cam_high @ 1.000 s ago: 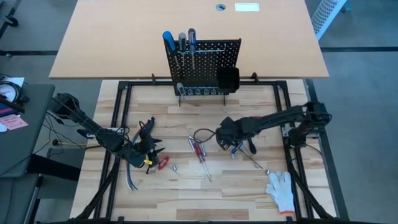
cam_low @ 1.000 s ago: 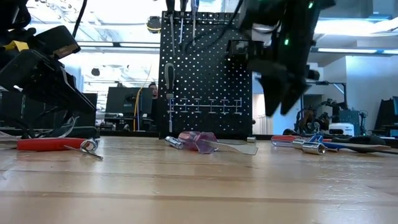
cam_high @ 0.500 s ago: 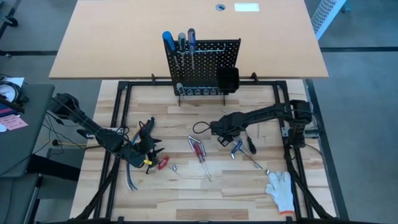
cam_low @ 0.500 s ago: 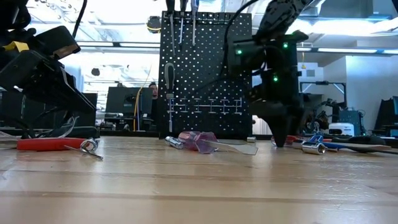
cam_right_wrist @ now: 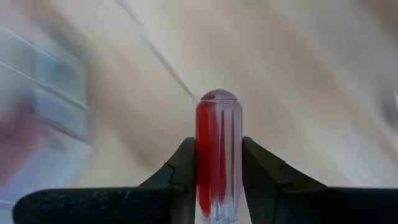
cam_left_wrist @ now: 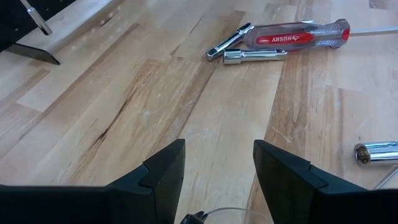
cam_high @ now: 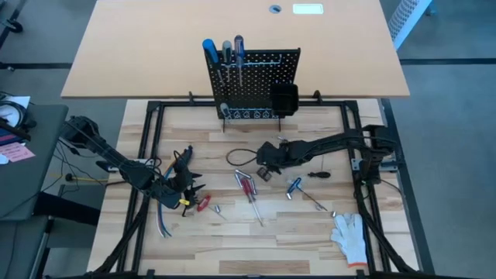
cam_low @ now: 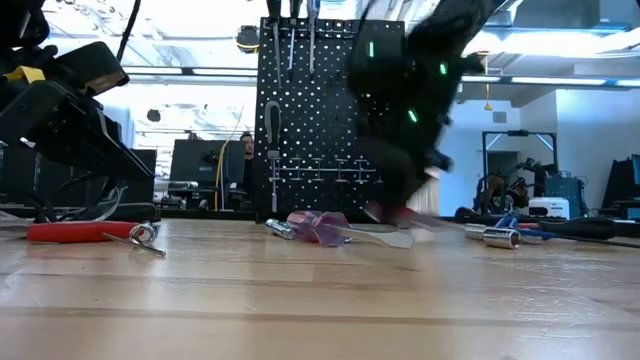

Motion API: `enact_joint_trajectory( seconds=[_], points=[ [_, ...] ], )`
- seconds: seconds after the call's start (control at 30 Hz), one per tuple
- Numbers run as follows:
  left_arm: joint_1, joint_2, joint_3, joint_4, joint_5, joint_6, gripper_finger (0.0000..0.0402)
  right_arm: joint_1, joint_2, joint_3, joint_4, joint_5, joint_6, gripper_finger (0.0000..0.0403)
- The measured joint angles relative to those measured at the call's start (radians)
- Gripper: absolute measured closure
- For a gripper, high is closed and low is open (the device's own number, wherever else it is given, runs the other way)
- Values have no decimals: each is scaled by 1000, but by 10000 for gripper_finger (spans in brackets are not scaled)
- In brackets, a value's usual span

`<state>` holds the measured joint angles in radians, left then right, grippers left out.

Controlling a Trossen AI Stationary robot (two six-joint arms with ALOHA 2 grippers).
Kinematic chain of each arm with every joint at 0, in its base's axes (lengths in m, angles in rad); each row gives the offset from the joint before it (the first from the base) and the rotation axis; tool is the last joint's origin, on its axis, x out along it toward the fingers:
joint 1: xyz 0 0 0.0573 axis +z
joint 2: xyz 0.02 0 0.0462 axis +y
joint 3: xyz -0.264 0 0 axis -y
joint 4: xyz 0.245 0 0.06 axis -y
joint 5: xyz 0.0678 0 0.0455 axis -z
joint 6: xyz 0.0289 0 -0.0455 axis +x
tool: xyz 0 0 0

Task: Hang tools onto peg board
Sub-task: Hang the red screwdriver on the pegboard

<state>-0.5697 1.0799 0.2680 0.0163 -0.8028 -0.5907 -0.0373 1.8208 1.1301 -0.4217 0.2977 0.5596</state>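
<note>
Left claw (cam_high: 184, 188) hangs low over the left side of the worktop (cam_high: 232, 232), fingers (cam_left_wrist: 163, 174) partly open with nothing between them; unchanged over the last second, so the left arm is idle. Just beside it lie a red-handled tool with a thin shaft and a small socket (cam_high: 218, 209).

Mid-worktop: a clear-and-red screwdriver (cam_high: 247, 186) lies flat with thin bits next to it, not yet picked up. A dark cable loop (cam_high: 235, 156) behind it belongs to the right arm.

Right claw (cam_high: 266, 167): a second ago it stood farther right, over the blue tool (cam_high: 294, 186) and the black driver (cam_high: 319, 175), with its fingers wide. It has since swept left toward centre and narrowed. The right wrist view shows the fingers (cam_right_wrist: 261, 174) clamped on both sides of a red, clear-capped handle (cam_right_wrist: 214, 149), held upright between them. The background there is smeared, so the arm appears to be in motion. Judgement: grasp made, carry toward the board beginning.

Peg board (cam_high: 256, 77) stands upright at the back centre, well apart from the right claw, already bearing a few drivers (cam_high: 223, 51) along its top left. A black bin (cam_high: 284, 98) sits at its right.

Far right front: white glove (cam_high: 350, 235), untouched.

Judgement: most tools remain on the worktop, so the task is still early.
</note>
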Motion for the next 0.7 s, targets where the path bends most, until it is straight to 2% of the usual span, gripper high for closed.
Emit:
enact_joint_trajectory(
  seconds=[0.17, 0.37, 0.47, 0.7],
  points=[
    [0, 0, 0, 0, 6, 0, 217, 38, -65, 3, 332, 5, -125, 312],
    [0, 0, 0, 1, 6, 0, 217, 58, -145, 40, 694, 10, -354, 312],
    [0, 0, 0, 1, 6, 0, 217, 42, -179, 105, 777, 12, -509, 312],
    [0, 0, 0, 1, 5, 0, 217, -62, -199, 341, 800, 23, -747, 312]
  ],
)
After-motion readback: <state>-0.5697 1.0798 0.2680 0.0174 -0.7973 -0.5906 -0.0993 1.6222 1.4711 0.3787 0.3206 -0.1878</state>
